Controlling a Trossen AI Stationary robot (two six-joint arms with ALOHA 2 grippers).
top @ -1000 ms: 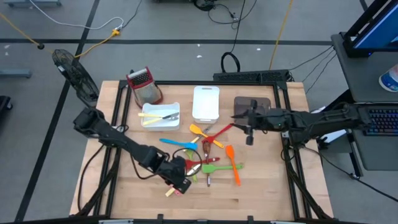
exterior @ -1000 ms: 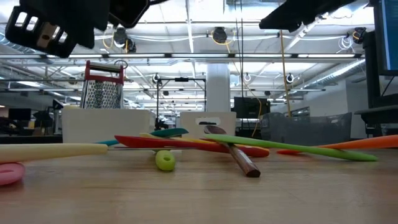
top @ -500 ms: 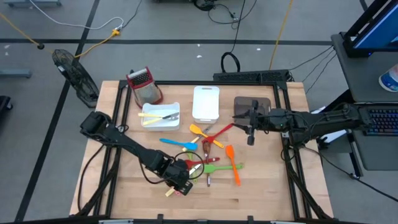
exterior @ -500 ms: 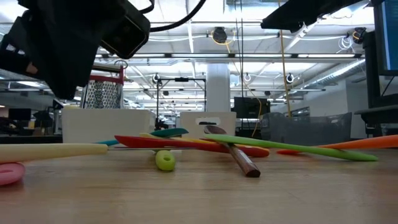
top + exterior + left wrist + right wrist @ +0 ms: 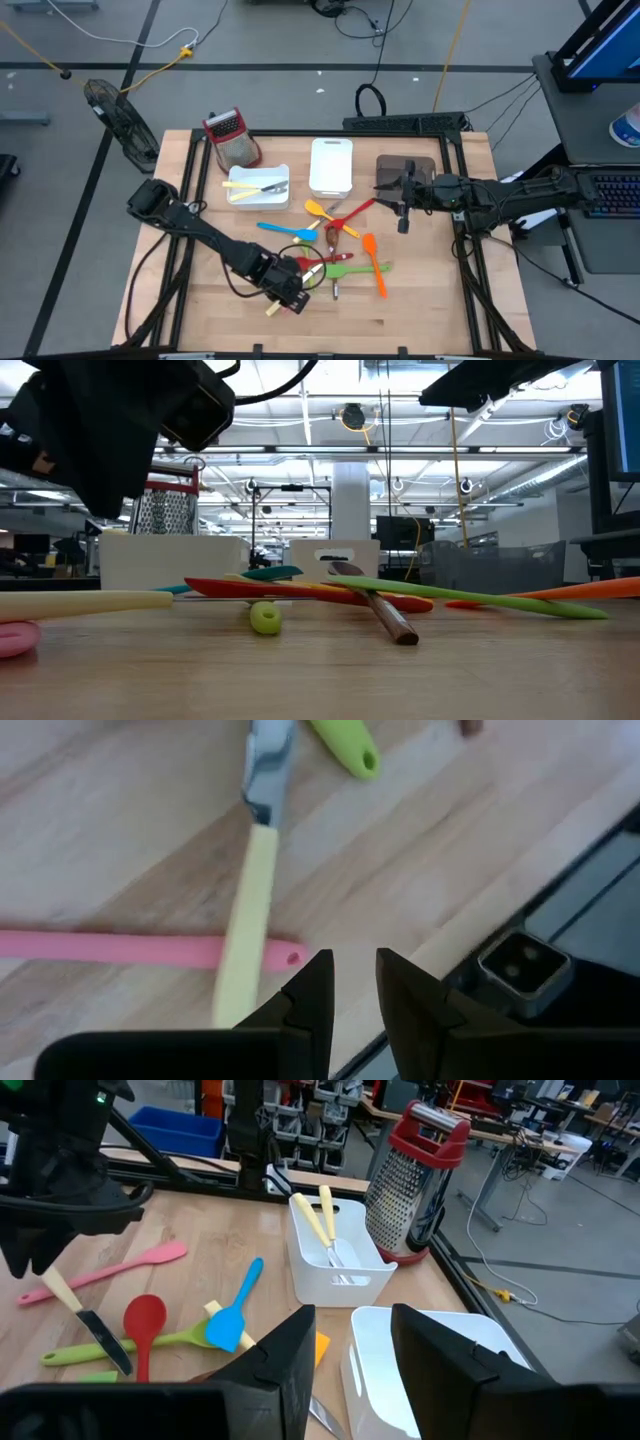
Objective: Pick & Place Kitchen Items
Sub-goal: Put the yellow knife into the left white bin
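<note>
Kitchen items lie scattered mid-table (image 5: 335,250): red, orange, green and blue utensils. Nearer the front lie a cream-handled knife (image 5: 250,890) and a pink spatula (image 5: 130,948), the knife crossing over the spatula's handle. My left gripper (image 5: 290,292) hangs just above them, pointing steeply down. Its fingers (image 5: 352,982) stand slightly apart beside the pink handle's holed end, with nothing between them. My right gripper (image 5: 400,200) waits open over the back right, by a brown tray (image 5: 420,165).
A white tray (image 5: 258,187) holding cream-handled utensils stands at the back left, a second white tray (image 5: 331,165) beside it. A red-topped metal grater (image 5: 232,138) stands at the far left corner. The table's front edge and a black frame rail (image 5: 560,950) lie close to my left gripper.
My left gripper has sunk toward the cream knife and pink spatula near the table's front and turned a little, and is still moving slowly. The utensils have not moved.
</note>
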